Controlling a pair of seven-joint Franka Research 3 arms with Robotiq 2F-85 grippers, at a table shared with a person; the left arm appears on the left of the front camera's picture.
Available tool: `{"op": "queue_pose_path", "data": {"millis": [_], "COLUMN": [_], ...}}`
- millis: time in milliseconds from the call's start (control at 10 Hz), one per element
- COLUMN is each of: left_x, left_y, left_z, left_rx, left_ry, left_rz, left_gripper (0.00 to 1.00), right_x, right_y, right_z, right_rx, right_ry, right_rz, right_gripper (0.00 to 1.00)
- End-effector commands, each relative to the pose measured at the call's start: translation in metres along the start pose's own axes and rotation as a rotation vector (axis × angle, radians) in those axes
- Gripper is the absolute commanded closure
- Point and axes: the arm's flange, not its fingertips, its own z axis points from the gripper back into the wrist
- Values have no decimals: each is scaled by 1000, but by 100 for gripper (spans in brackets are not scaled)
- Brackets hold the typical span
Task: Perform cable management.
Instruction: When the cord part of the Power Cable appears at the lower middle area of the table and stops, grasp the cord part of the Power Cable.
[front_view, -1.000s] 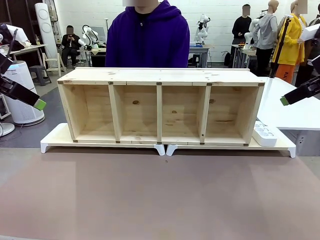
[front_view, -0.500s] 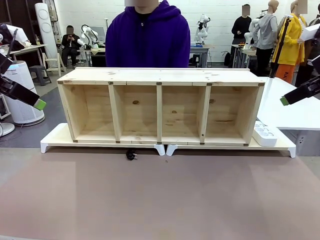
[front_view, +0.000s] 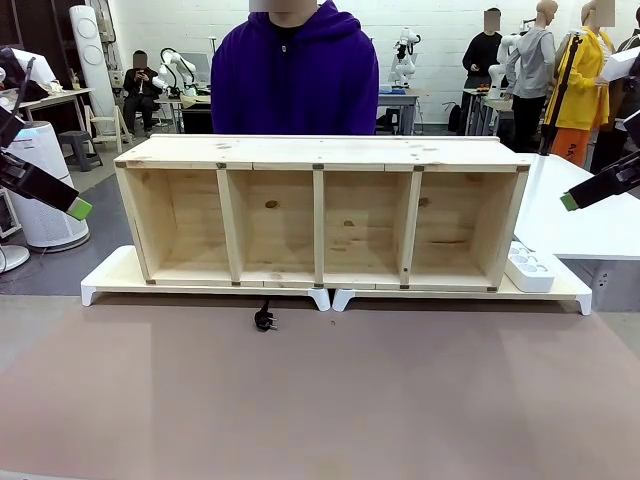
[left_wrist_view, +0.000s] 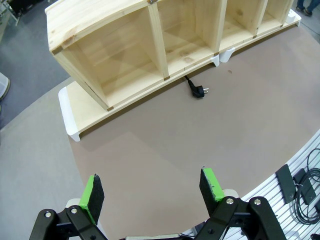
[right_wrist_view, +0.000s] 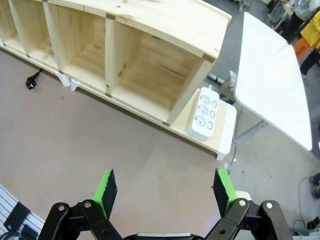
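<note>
The cable's black two-pin plug (front_view: 264, 320) lies on the brown table just in front of the wooden shelf (front_view: 320, 212), with a short length of cord running back under the shelf's base. The same plug shows in the left wrist view (left_wrist_view: 199, 90) and the right wrist view (right_wrist_view: 32, 82). My left gripper (left_wrist_view: 152, 191) hangs open high above the table's left side, its green tip at the picture's edge (front_view: 80, 209). My right gripper (right_wrist_view: 165, 190) is open too, high at the right (front_view: 569, 201). Neither holds anything. A person in a purple hoodie (front_view: 295, 80) stands behind the shelf.
The shelf has several open compartments and stands on two white risers (front_view: 110, 275). A white multi-socket power strip (front_view: 529, 267) lies on the riser's right end. A white side table (front_view: 590, 215) stands to the right. Black cables (left_wrist_view: 306, 185) lie off the table edge.
The plug has come out from under the shelf and slid a little farther onto the table. Both arms stay still.
</note>
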Motion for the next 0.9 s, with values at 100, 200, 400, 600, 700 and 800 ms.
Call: {"op": "queue_pose_path", "data": {"millis": [100,200,400,600,700,800], "left_x": [2,2,2,2,2,2], "left_y": [2,2,2,2,2,2], "left_z": [-2,-2,-2,-2,-2,-2], "left_rx": [0,0,0,0,0,0], "left_ry": [-10,-10,-10,-10,-10,-10], "left_rz": [-6,-6,-6,-6,-6,-6], "left_gripper": [0,0,0,0,0,0], "right_x": [0,0,0,0,0,0], "right_y": [-1,-1,-1,-1,-1,-1], "right_z": [-3,-3,-3,-3,-3,-3], "right_rx": [0,0,0,0,0,0], "right_ry": [2,2,2,2,2,2], "right_rz": [-1,-1,-1,-1,-1,-1], "right_gripper": [0,0,0,0,0,0]}}
